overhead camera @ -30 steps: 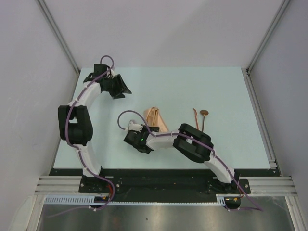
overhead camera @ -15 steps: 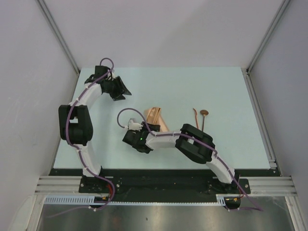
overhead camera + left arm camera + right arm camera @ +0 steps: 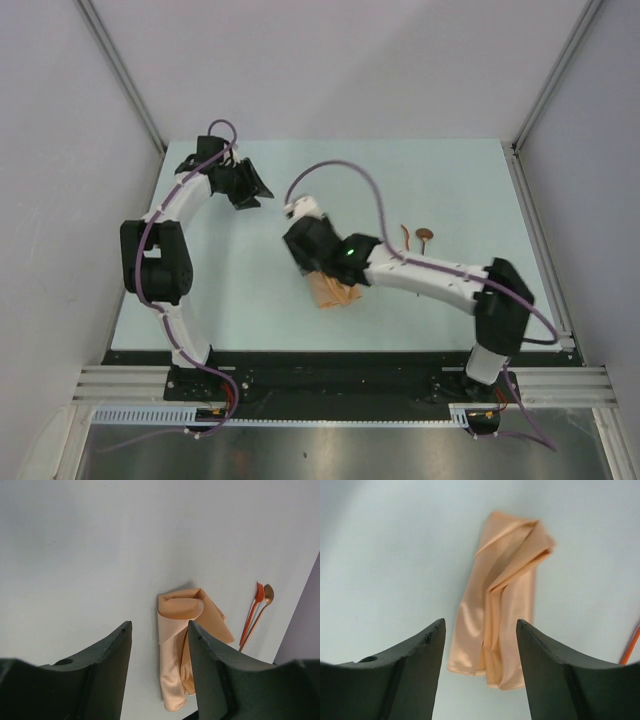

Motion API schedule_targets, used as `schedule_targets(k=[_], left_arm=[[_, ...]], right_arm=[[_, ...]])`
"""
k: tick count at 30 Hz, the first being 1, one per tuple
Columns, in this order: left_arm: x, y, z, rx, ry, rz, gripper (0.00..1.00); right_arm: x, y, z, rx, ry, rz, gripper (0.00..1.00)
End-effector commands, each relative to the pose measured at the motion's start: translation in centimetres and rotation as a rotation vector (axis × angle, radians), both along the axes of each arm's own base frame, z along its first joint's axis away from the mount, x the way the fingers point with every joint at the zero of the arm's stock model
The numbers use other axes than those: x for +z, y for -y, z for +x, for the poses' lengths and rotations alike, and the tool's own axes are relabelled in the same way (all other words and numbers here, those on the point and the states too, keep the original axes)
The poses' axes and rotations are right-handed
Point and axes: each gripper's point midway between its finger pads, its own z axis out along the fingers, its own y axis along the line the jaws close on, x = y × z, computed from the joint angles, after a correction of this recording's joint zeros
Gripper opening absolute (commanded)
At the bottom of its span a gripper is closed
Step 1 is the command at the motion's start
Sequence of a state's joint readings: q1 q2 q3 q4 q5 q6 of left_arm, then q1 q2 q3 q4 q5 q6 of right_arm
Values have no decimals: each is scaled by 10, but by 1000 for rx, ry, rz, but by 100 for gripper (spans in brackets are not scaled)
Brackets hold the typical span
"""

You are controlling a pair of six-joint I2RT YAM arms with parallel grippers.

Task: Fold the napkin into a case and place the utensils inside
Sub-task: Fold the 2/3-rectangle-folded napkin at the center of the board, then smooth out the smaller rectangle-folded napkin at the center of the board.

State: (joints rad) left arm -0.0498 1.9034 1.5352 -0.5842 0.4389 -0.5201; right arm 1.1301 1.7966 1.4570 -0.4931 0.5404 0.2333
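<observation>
Overhead: napkin (image 3: 336, 293) half-hidden, low-centre. Wrist views: whole, rumpled, mid-frame. Right gripper (image 3: 480, 625), left gripper (image 3: 160, 625) wide, empty.

My left arm (image 3: 182, 204) and right arm (image 3: 425, 281) are white shells joined by bulky black housings. Each is trailed by a looping purple cable (image 3: 340, 164). A small green light (image 3: 350, 250) glows by my right wrist. My pincer fingers (image 3: 100, 675) are dark, matte and smoothly curved.

Left arm (image 3: 155, 262) stands folded at the elbow, forearm reaching toward the far left; left pincer (image 3: 254, 190) parted, empty. Right arm (image 3: 430, 280) extends leftward, raised; right pincer (image 3: 480, 625) points downward, parted, empty.
</observation>
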Motion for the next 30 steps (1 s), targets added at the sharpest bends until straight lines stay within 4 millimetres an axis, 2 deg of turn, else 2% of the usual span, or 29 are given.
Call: schedule_targets(k=[1, 2, 3, 4, 5, 6, 7, 9, 10, 11, 12, 13, 15, 16, 17, 19, 20, 23, 24, 26, 27, 28, 30], left_arm=[[38, 17, -5, -34, 123, -9, 52], [35, 21, -9, -29, 122, -10, 49], [20, 25, -20, -18, 86, -11, 42], [25, 39, -25, -38, 122, -8, 38], [20, 43, -30, -32, 118, 16, 35], [8, 47, -41, -29, 89, 37, 27], [7, 63, -50, -59, 99, 50, 22], [-11, 64, -66, -31, 68, 113, 12], [-14, 74, -73, -49, 79, 123, 8], [-15, 74, -78, -39, 84, 140, 6], [-27, 68, -85, -8, 65, 184, 2], [-30, 75, -91, -23, 75, 194, 1], [-41, 76, -99, -17, 60, 220, 0], [-44, 83, -100, -28, 63, 214, 0], [-52, 85, -101, -35, 45, 214, 0], [-55, 91, -98, -41, 44, 200, 0], [-56, 93, -96, -42, 44, 197, 0], [-52, 103, -84, -40, 65, 168, 0], [-58, 104, -81, -34, 55, 169, 0], [-58, 108, -72, -31, 50, 170, 0], [-63, 109, -72, -29, 29, 174, 0], [-71, 110, -70, -30, 13, 177, 0], [-73, 116, -66, -27, 18, 160, 0]], right_arm=[[45, 36, 30, -107, -158, 397, 64], [44, 48, 40, -151, -187, 448, 64], [47, 71, 66, -209, -179, 502, 63], [35, 80, 68, -211, -231, 527, 62], [32, 89, 77, -232, -242, 548, 61], [31, 106, 97, -270, -230, 583, 61], [27, 111, 101, -269, -242, 595, 59], [21, 130, 120, -304, -227, 604, 50], [8, 131, 125, -307, -252, 597, 42], [6, 135, 132, -312, -254, 598, 39], [2, 136, 137, -306, -256, 602, 34], [-14, 136, 141, -292, -290, 590, 28], [-23, 131, 149, -281, -307, 586, 22], [-27, 125, 149, -257, -327, 588, 16], [-43, 120, 149, -255, -358, 573, 15], [-47, 110, 151, -230, -369, 577, 11], [-59, 102, 149, -218, -391, 566, 10], [-63, 86, 150, -188, -388, 555, 10], [-73, 84, 149, -190, -410, 539, 9], [-69, 71, 150, -161, -410, 551, 9], [-72, 66, 149, -152, -419, 550, 8], [-67, 60, 152, -140, -409, 557, 8], [-72, 49, 150, -123, -422, 555, 8]])
